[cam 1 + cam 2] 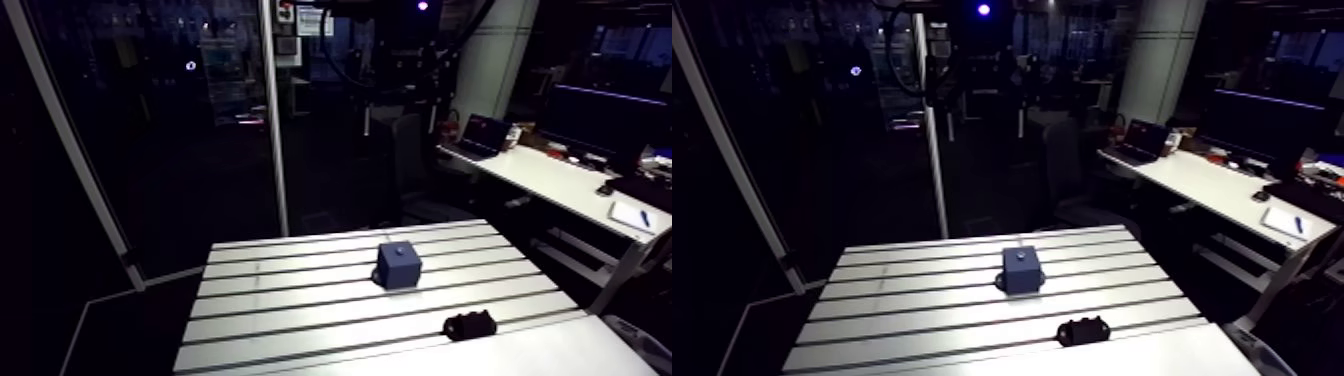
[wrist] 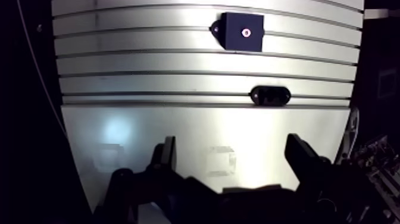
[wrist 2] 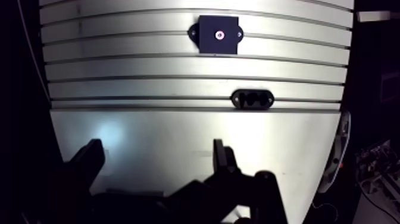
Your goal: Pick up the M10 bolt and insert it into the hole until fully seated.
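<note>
1. On the left side of the slotted aluminium table (image 1: 250, 300), as the arm view is showing it, long dark grooves (image 1: 300, 283) are running across the bright surface from one side to the other.
2. Near the middle of the table a dark blue block (image 1: 398, 270) is standing flat on the surface. A small bright bolt head is showing on its top face, and a small dark tab (image 1: 378, 279) is sticking out at its foot.
3. To the right of the block and nearer to the camera, a black oval piece (image 1: 470, 325) is lying on the table, well apart from the block.
4. I cannot tell from these views where the M10 bolt is. In the wrist view the black oval piece is showing two round hollows, but I cannot tell if a bolt is sitting in them.
5. In the wrist view the gripper (image 2: 233, 158) is hanging above the smooth part of the table, on the near side of the grooves. Its two fingers (image 2: 166, 156) are standing wide apart, and only the bare table surface is showing between them.
6. Ahead of the gripper the black oval piece is lying at the first grooves. The blue block is standing farther ahead, with several grooves between the two.
</note>
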